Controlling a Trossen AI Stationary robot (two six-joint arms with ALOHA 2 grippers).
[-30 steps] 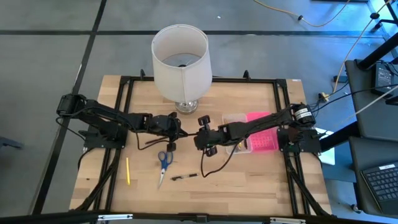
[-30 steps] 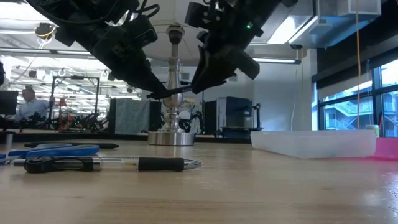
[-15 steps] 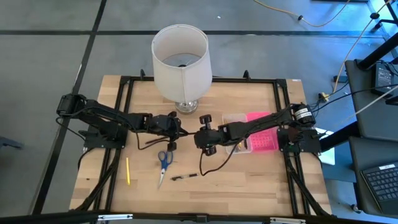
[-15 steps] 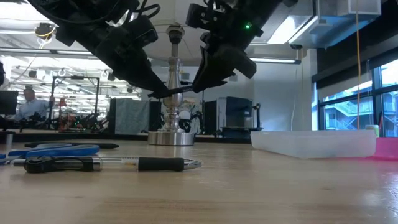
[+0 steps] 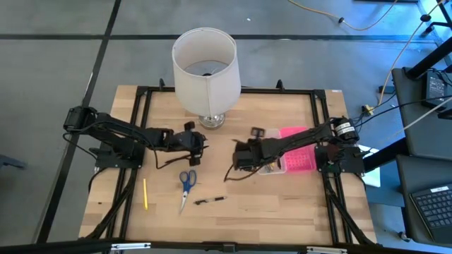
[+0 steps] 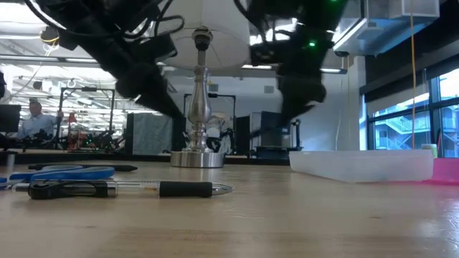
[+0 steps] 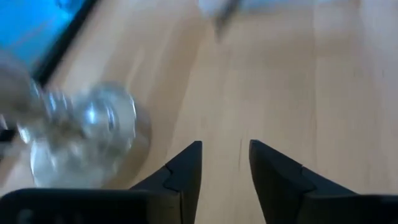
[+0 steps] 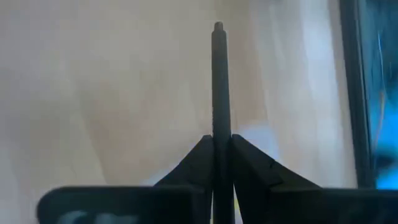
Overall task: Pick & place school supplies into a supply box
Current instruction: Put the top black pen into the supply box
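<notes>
Right tool (image 5: pixel 242 161) just right of centre in the high view, clamped on a dark pen (image 8: pixel 218 87) that sticks straight out between the closed fingers in the right wrist view. Supply box (image 5: pixel 293 159) close by to its right, clear tray with the pink lid lying open beside it, low and pale at right of the low view too (image 6: pixel 362 163). Carrying step, by the look of it: best done slow and level, lining the pen's length up with the long side of the box before letting go, low enough that nothing bounces out. Grip sits near one end of the pen, so swing is the risk; gentle wrist turns only.

Left tool (image 5: pixel 200 143) left of centre in the high view, below the lamp (image 5: pixel 205 68), fingers apart with nothing between them in the left wrist view (image 7: pixel 225 171). Better kept clear of the right arm's path.

Waiting on the desk (image 5: pixel 282 212), lower left of centre: blue-handled scissors (image 5: pixel 186 185), a yellow pencil (image 5: pixel 145 193), a black pen (image 5: pixel 209 200).
</notes>
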